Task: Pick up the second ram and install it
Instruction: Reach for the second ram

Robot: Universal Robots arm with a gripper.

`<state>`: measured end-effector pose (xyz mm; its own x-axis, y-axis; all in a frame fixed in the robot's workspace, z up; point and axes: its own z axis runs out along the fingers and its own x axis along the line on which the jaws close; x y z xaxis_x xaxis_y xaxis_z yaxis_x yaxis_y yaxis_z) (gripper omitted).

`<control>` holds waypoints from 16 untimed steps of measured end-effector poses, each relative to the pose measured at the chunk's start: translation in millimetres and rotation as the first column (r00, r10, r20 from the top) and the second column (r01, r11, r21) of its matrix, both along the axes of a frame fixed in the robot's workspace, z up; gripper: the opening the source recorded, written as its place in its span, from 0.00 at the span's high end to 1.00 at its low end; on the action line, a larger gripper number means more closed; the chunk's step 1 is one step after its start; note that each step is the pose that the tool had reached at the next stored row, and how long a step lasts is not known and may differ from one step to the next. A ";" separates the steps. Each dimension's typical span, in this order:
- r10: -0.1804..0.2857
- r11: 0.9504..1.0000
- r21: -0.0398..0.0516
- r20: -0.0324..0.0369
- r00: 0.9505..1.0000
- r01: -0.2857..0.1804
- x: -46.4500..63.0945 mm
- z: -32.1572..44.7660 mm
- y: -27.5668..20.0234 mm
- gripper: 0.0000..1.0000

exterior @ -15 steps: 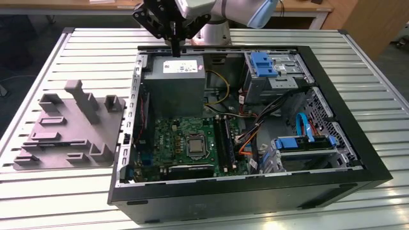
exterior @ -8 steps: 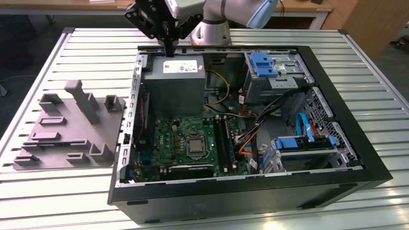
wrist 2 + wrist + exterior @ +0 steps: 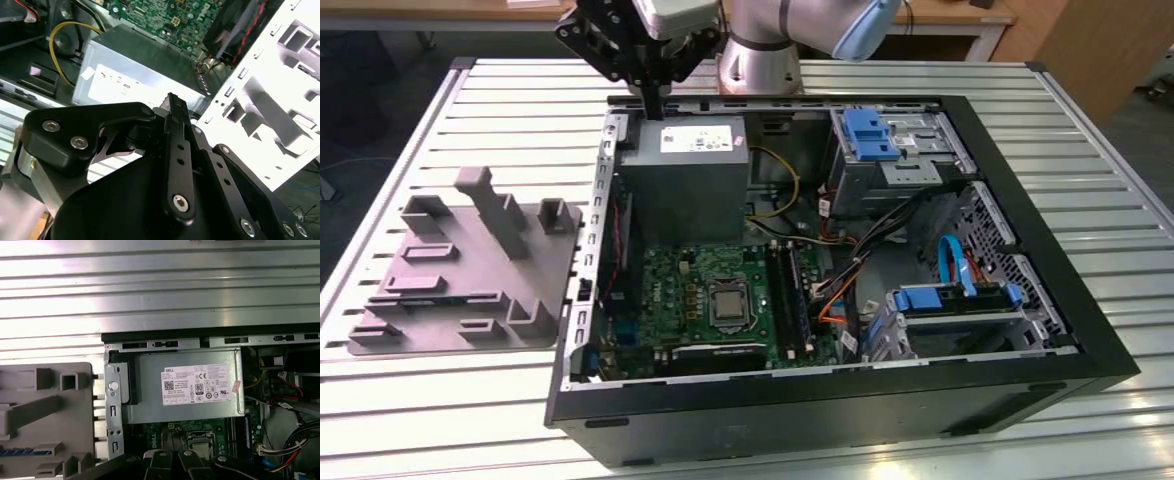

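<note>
Open tower case (image 3: 1047, 260) sits mid-way on the slatted worktop (image 3: 454, 410); bare slats run along the near edge, and a grey parts holder (image 3: 454, 270) fills the strip toward the worktop's edge at the exterior view's left. Gripper (image 3: 651, 105) hangs clenched, fingertips met, above the case's far wall just beside the power supply (image 3: 687, 175), with open air all round it. A bluish strip, seemingly the ram stick (image 3: 22, 452), lies flat in a groove of the holder, well apart from the gripper; the memory slots (image 3: 787, 290) sit on the motherboard (image 3: 700, 290), nearer the case's near wall.
</note>
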<state>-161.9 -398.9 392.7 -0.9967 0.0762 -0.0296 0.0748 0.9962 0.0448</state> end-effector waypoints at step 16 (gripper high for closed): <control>0.000 1.000 0.000 0.004 1.000 0.000 -48.5 -1.8 0.0 0.90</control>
